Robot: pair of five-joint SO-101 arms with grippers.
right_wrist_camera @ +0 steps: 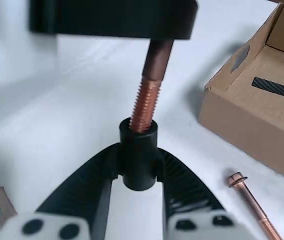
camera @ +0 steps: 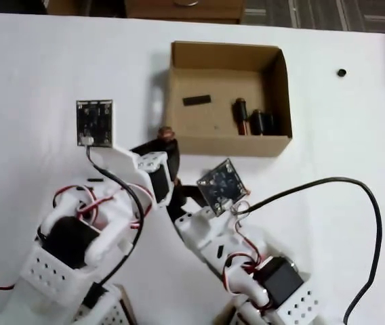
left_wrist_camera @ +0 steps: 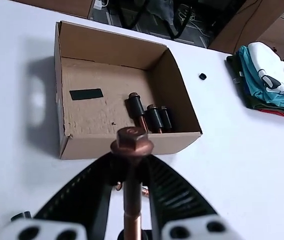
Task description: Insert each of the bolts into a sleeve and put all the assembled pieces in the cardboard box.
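The left pincer (left_wrist_camera: 131,172) was clamped on a copper bolt (left_wrist_camera: 132,141); the right pincer (right_wrist_camera: 138,172) was clamped on a black sleeve (right_wrist_camera: 138,150), with the bolt's threaded end inside its mouth.

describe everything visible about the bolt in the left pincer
The bolt is copper-coloured and looks metal: a flanged hex head, a smooth shank, then a threaded end. The left pincer is shut on the shank, head nearest the cardboard box. The threaded tip sits in the mouth of a black sleeve that the right pincer holds.
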